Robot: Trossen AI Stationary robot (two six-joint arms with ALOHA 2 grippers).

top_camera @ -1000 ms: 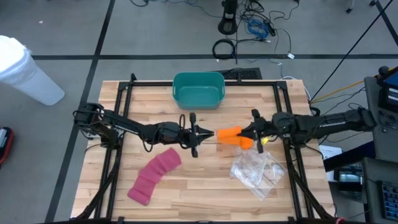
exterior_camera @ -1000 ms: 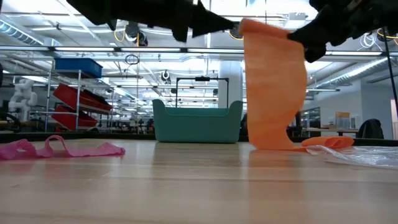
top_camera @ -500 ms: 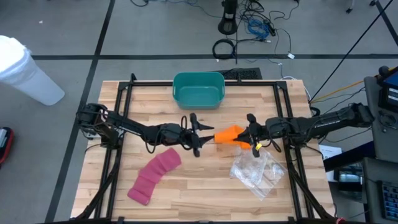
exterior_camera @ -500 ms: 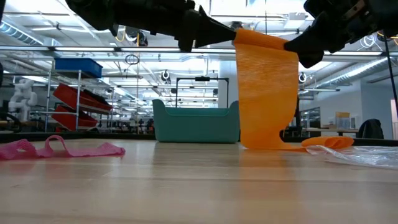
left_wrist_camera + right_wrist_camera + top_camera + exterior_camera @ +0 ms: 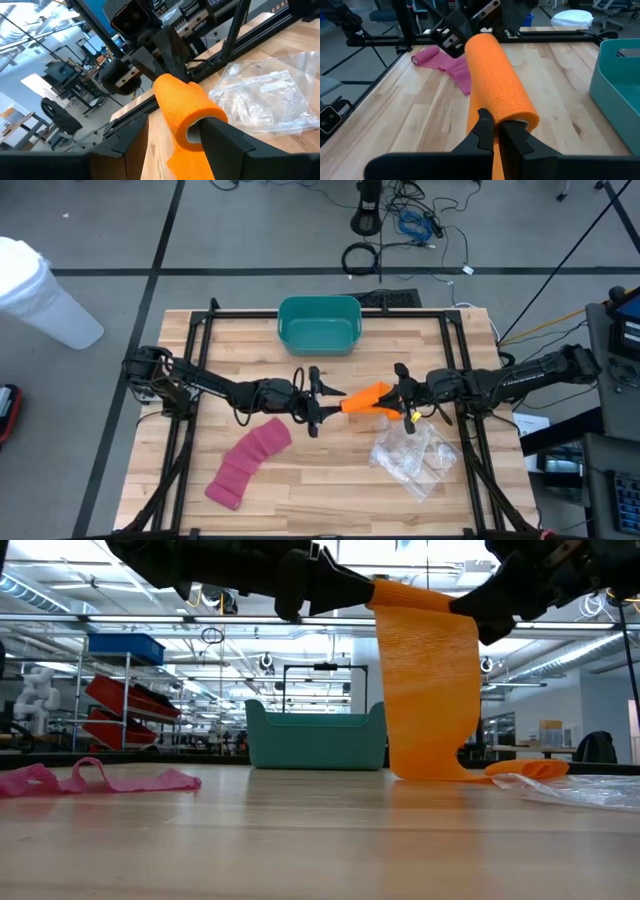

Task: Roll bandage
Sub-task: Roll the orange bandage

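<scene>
The rolling step is in hand. The orange bandage [image 5: 365, 396] is held in the air between the two hands, above the middle of the wooden worktop [image 5: 330, 480]. Its upper part is already wound into a tube, and a loose tail hangs straight down from it to the wood, as the low view shows.

The right hand [image 5: 399, 402] is closed on the rim of the roll at its own end; in the right wrist view its two fingers are pinched together over the edge of the tube. The left hand [image 5: 318, 401] is at the other end with fingers apart: one finger seems to go inside the hollow core, the other stands free beside the roll, so it grips nothing firmly, I think.

Next, I judge that the left hand must take a new hold and turn the roll, so that the hanging tail winds on.

The bandage is a soft knitted fabric with a fine mesh. Near the right hand lies a crinkled clear plastic bag [image 5: 412, 458]. A pink bandage [image 5: 247, 463] lies unrolled, below the left hand. Beyond both hands stands a smooth teal bin [image 5: 318, 323].
</scene>
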